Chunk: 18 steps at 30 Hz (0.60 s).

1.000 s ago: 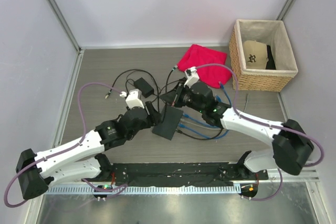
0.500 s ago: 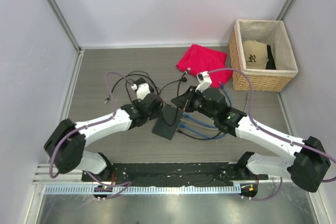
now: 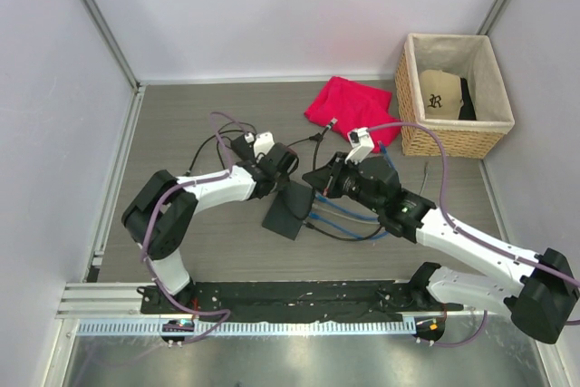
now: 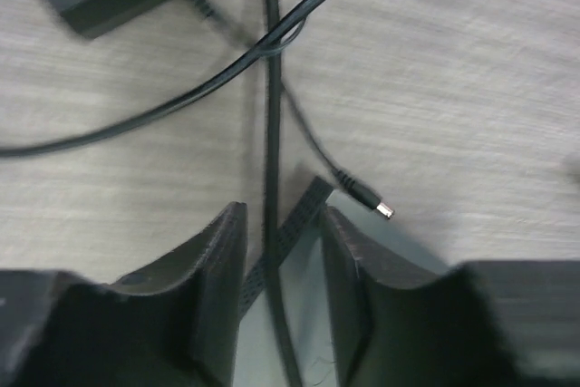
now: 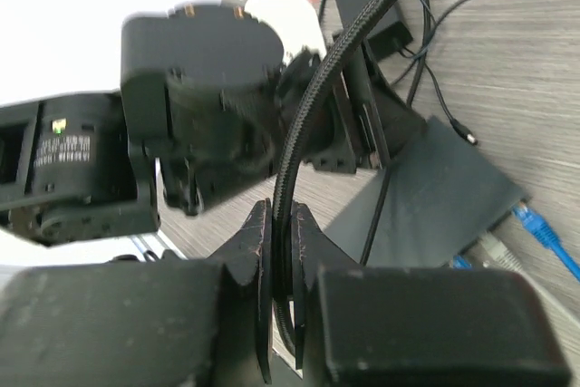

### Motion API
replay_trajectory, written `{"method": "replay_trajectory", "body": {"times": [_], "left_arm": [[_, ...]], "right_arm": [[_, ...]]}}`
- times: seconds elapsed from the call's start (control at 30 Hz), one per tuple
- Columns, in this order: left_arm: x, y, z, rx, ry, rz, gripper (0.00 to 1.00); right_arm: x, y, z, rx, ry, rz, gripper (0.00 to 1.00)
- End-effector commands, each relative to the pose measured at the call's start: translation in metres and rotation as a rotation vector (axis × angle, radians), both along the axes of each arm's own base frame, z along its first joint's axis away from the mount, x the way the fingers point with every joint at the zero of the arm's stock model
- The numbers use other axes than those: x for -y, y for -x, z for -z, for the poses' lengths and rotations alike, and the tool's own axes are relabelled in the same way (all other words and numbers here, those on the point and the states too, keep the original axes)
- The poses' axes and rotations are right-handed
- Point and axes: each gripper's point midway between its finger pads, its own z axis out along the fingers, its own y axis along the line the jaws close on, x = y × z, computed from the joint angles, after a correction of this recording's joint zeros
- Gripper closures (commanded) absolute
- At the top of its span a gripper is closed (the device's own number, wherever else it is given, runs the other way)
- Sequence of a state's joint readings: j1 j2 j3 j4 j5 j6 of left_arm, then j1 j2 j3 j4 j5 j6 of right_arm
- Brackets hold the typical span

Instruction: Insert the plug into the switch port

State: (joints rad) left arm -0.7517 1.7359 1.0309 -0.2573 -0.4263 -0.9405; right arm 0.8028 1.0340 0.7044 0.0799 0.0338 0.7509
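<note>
Between the left end effector's (image 4: 283, 215) parted fingers (image 4: 222, 260), a black cord (image 4: 270, 115).

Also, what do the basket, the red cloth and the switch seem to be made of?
The basket looks like woven wicker, tan and ribbed, with a pale fabric liner. The red cloth seems soft fabric: it lies in folds. The switch has a matte dark casing, plastic or painted metal.

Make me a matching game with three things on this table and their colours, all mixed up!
Things:
1. cloth
2. switch
3. cap in the basket

Colours:
A. beige
B. red
C. dark grey-black

Pairs: 1-B, 2-C, 3-A
</note>
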Motion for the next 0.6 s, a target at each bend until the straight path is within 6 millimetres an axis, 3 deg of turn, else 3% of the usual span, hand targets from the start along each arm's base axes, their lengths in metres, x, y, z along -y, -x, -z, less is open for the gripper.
{"method": "replay_trajectory", "body": {"times": [0.0, 0.17, 0.27, 0.37, 0.47, 0.53, 0.57], "left_arm": [[0.004, -0.024, 0.002, 0.021, 0.022, -0.019, 0.64], [0.02, -0.034, -0.014, 0.035, 0.052, 0.038, 0.88], [0.038, -0.034, -0.041, 0.045, 0.129, 0.094, 1.0], [0.061, -0.034, -0.086, 0.087, 0.256, 0.165, 1.0], [0.099, -0.027, -0.157, 0.159, 0.427, 0.297, 1.0], [0.124, -0.01, -0.196, 0.187, 0.518, 0.417, 1.0], [0.135, -0.008, -0.228, 0.229, 0.564, 0.459, 1.0]], "right_arm": [[0.008, 0.001, -0.013, 0.055, -0.002, 0.012, 0.99], [0.018, 0.002, -0.02, 0.079, 0.007, 0.041, 0.99], [0.028, 0.001, -0.025, 0.1, 0.022, 0.077, 0.99], [0.038, -0.002, -0.031, 0.132, 0.03, 0.117, 0.99], [0.049, -0.003, -0.029, 0.149, 0.059, 0.157, 0.99], [0.056, -0.003, -0.031, 0.165, 0.063, 0.179, 0.99], [0.058, -0.003, -0.032, 0.175, 0.067, 0.184, 0.99]]}}
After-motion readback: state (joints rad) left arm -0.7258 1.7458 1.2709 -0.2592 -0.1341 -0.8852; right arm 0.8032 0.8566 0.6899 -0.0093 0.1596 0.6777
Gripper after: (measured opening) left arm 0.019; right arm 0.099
